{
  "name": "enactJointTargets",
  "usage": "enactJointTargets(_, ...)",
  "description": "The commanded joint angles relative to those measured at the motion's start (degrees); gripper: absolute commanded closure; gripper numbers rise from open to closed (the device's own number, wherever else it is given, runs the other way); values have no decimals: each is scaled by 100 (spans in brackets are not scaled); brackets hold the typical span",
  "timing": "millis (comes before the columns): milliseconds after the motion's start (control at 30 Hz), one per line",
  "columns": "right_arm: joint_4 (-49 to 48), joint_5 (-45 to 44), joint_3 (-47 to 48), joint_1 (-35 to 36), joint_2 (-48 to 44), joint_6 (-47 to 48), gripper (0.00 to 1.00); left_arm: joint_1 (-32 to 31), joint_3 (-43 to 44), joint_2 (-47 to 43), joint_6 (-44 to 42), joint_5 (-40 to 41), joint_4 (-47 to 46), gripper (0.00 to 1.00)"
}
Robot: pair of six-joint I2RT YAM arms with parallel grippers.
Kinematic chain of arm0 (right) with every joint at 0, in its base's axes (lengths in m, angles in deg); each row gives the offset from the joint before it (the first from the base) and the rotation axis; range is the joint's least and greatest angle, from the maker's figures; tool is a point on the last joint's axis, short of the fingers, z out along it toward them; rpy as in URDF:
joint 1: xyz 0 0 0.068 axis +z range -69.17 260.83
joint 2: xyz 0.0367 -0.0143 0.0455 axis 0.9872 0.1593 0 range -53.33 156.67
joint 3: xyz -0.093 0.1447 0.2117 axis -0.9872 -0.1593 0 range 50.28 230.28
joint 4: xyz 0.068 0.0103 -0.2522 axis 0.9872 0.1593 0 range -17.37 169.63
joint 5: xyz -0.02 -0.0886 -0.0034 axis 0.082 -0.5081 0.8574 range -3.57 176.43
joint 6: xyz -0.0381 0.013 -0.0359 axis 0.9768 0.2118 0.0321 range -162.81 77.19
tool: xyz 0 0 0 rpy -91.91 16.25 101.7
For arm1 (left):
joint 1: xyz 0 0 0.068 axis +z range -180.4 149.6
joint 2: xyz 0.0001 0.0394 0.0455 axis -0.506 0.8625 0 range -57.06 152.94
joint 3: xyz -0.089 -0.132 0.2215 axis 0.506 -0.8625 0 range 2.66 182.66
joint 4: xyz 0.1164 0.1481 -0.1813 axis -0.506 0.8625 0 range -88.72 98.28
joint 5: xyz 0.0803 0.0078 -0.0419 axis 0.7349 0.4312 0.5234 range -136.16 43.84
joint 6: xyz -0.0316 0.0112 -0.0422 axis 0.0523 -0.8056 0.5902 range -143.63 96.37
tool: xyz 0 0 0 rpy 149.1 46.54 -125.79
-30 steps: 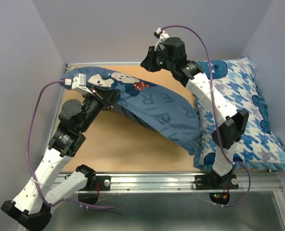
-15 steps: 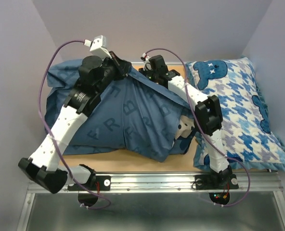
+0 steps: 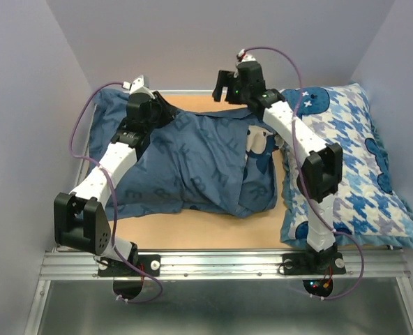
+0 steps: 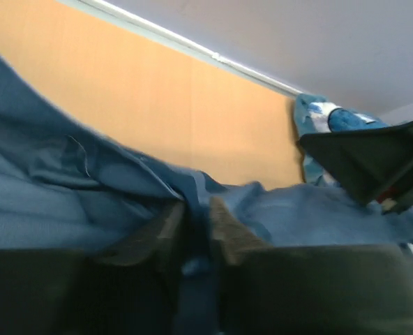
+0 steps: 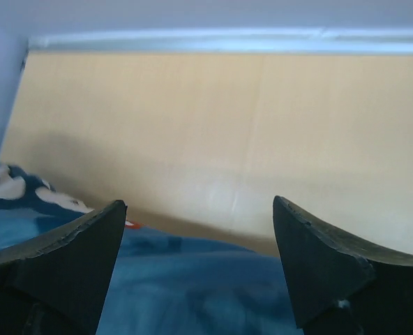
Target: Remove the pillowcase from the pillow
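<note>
Overhead, the pillowcase sprawls centre-left, its grey-blue letters perhaps reading "B" and "R". The wrist views show jaws: left gripper opens around its fabric; right gripper gapes wide, empty.

The pillowcase lies on the table, spread from the 9 o'clock edge across the middle. Bare board shows before it at 6 o'clock and behind it at 12 o'clock. The spare pillow lies along the table's 3 o'clock side, its near-left edge just beside the pillowcase's 3 o'clock end. The left gripper sits at the pillowcase's 11 o'clock edge, with a fold of the cloth loose between its parting fingers. The right gripper is at 12 o'clock, above the bare board just behind the pillowcase, fingers spread and apart from the cloth.
</note>
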Motion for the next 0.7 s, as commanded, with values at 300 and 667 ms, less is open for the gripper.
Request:
enactJointTargets(300,-261,-1394,-1786,-347,-2919,-555,12,-391,415,-609,-932,425,-903,27)
enactJointTargets(667,-393,-831,-5215,-356,-4828,-960,14,-2973,591,-285,-1655,2043,47,26)
